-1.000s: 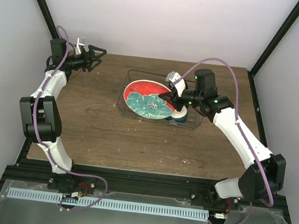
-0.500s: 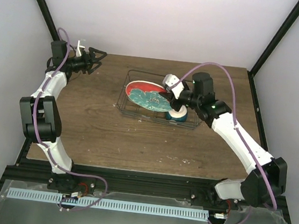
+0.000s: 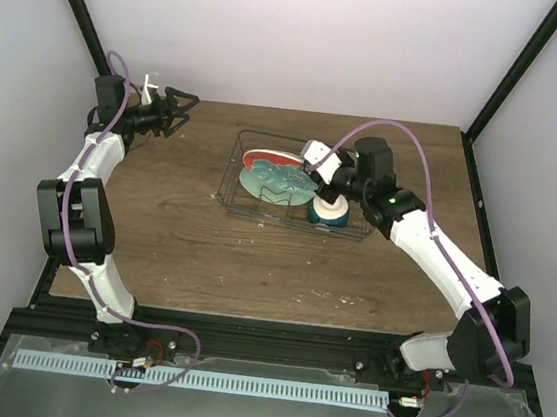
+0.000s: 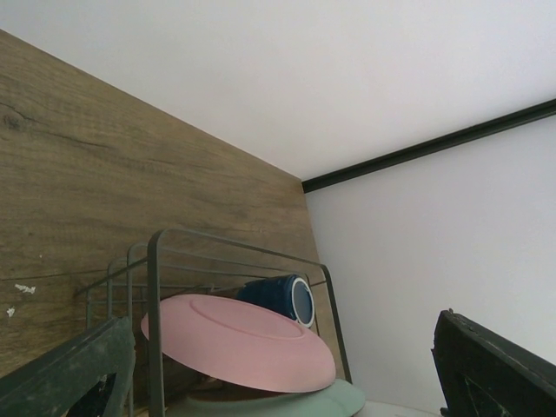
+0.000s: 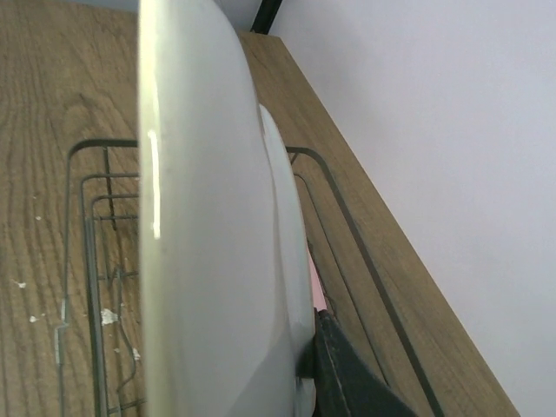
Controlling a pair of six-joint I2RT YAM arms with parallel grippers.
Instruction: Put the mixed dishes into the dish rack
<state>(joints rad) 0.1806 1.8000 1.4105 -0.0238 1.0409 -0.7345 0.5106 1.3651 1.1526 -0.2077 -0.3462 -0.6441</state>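
- Top external, centre: right pincer (image 3: 314, 178) clamped the teal-and-red patterned plate (image 3: 270, 178), tilted inside the dark wire dish rack (image 3: 228, 177).
- Upper left: left pincer (image 3: 183, 113) gaped wide, empty.

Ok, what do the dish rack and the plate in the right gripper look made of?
Dish rack: thin dark wire, likely coated metal, matte. Teal-and-red patterned plate: probably glazed ceramic, possibly melamine; its pale underside carries a sharp glossy highlight.
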